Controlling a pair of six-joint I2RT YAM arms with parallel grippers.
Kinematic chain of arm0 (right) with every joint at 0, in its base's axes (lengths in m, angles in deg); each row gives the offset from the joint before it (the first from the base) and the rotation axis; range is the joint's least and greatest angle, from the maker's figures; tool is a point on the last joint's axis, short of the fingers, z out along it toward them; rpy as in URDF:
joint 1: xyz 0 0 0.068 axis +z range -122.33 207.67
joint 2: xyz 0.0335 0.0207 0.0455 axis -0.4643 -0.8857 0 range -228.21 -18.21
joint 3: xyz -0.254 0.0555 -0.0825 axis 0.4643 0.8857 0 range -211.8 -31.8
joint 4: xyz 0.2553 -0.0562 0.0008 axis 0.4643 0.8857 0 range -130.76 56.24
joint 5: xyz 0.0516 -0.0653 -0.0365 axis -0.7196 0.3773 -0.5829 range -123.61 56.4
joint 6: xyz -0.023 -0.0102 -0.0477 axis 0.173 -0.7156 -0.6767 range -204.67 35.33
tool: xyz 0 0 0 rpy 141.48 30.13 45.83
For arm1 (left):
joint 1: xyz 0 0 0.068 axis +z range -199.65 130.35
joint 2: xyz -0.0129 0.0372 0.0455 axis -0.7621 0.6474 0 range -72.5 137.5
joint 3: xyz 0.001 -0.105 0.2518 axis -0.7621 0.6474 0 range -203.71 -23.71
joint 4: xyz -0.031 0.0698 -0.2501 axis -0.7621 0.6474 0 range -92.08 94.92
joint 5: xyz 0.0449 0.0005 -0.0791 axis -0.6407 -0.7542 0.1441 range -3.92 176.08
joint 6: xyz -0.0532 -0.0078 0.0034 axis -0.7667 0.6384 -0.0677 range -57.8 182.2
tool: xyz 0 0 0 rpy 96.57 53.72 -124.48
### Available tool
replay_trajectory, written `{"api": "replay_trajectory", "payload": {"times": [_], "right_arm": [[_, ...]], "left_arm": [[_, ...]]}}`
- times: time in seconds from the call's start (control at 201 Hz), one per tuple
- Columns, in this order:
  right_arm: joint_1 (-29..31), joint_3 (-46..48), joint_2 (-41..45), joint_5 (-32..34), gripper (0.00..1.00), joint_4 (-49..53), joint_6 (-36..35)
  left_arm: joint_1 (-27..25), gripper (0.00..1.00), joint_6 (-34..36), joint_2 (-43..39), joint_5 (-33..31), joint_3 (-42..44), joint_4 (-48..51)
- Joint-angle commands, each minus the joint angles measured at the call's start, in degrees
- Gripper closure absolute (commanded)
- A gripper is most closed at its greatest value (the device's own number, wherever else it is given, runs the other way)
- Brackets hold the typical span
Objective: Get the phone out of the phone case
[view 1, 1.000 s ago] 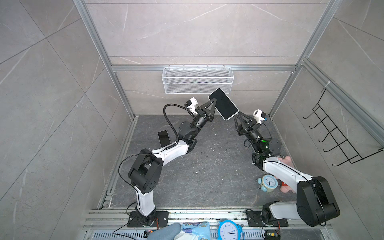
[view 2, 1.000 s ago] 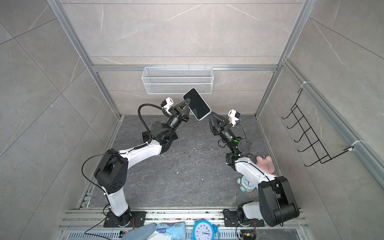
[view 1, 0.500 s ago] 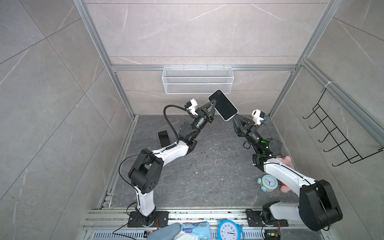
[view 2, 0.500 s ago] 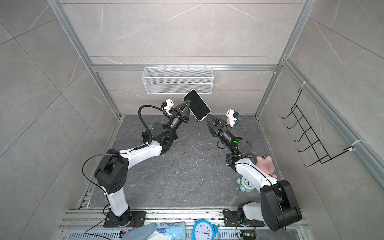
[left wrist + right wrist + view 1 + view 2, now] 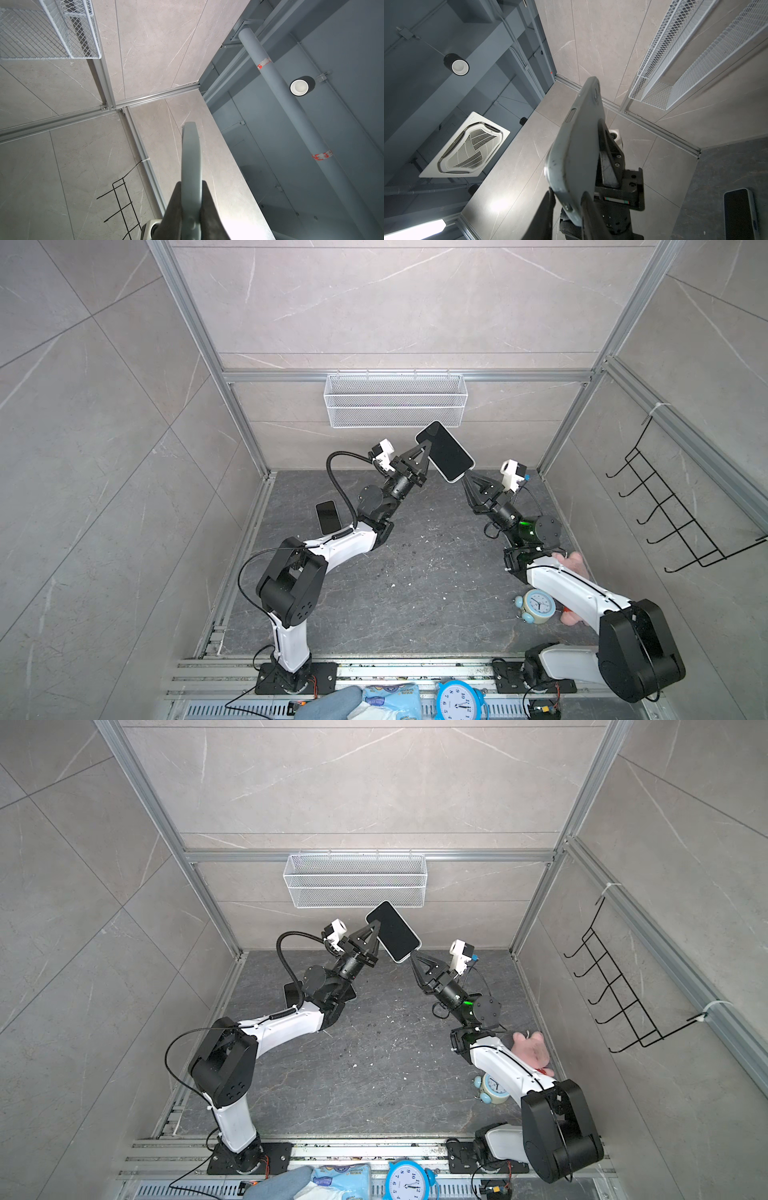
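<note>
Phone (image 5: 445,451) in case (image 5: 579,141) held aloft, your left tool (image 5: 424,446) clenched on one edge, right tool (image 5: 465,477) straddling the far corner, can't tell if gripping.

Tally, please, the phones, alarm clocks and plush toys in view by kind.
Phones: 2, the cased phone held aloft and a spare phone lying flat.
Alarm clocks: 2, the pale blue alarm clock and the bright blue alarm clock.
Plush toys: 1, the pink plush toy.
Total: 5.

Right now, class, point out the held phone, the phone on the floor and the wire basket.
held phone (image 5: 445,452): a top view, screen centre.
floor phone (image 5: 328,517): a top view, screen centre.
wire basket (image 5: 395,411): a top view, front mesh.
</note>
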State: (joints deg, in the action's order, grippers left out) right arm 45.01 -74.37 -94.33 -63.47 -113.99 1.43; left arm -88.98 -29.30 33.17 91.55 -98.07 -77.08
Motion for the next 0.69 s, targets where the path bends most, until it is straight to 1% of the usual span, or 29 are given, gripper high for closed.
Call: {"api": "replay_trajectory", "payload": {"times": [0.0,0.224,0.538,0.687], "right_arm": [[0.4,0.2,0.6,-0.5,0.77,1.7,-1.8],[0.4,1.2,-0.1,0.1,0.82,1.8,-2.3],[0.4,0.2,-2.3,0.5,0.83,2.6,-2.9],[0.4,0.2,-2.5,0.7,0.85,7.0,-4.4]], "left_arm": [[-0.1,1.00,-0.4,-2.5,-0.7,-1.0,-6.0],[-0.3,1.00,-1.0,-2.5,-0.8,-1.6,-6.0],[-0.8,1.00,-0.9,-2.1,0.2,-2.6,-6.0],[-1.0,1.00,-0.3,-2.2,0.8,-3.0,-6.0]]}}
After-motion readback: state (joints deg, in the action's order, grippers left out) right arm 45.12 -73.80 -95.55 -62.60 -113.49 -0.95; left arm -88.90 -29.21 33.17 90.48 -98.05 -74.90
